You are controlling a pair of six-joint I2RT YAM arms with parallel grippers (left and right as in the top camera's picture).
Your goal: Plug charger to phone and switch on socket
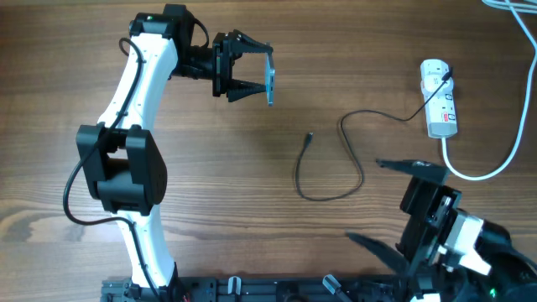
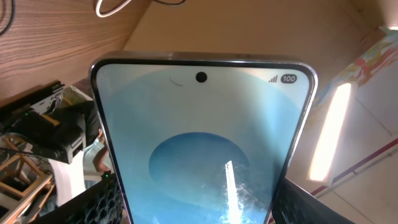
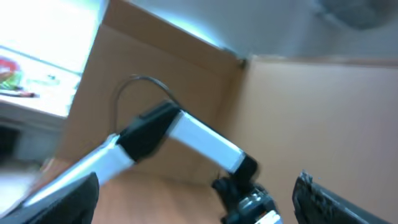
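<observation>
Bare table [image 1: 210, 184] spans the frame's middle. Upper left, the left gripper [image 1: 262, 72] clamps the phone [image 1: 270, 80] on edge. The cable [image 1: 362, 174] loops right of centre; power strip [image 1: 439, 99] and white lead [image 1: 482, 178] crowd upper right, the wide-spread right gripper [image 1: 362, 200] lower right.

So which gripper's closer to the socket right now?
Right. The right gripper is open, well short of the socket; the left gripper holds the phone far across the table.

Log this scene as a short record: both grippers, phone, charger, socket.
left gripper: shut on the phone, held edge-on to the overhead camera, screen lit
right gripper: open, empty, front right
charger: looped on the table, connector tip free, apart from the phone
socket: far right, black cable runs to it
switch state: cannot tell
</observation>
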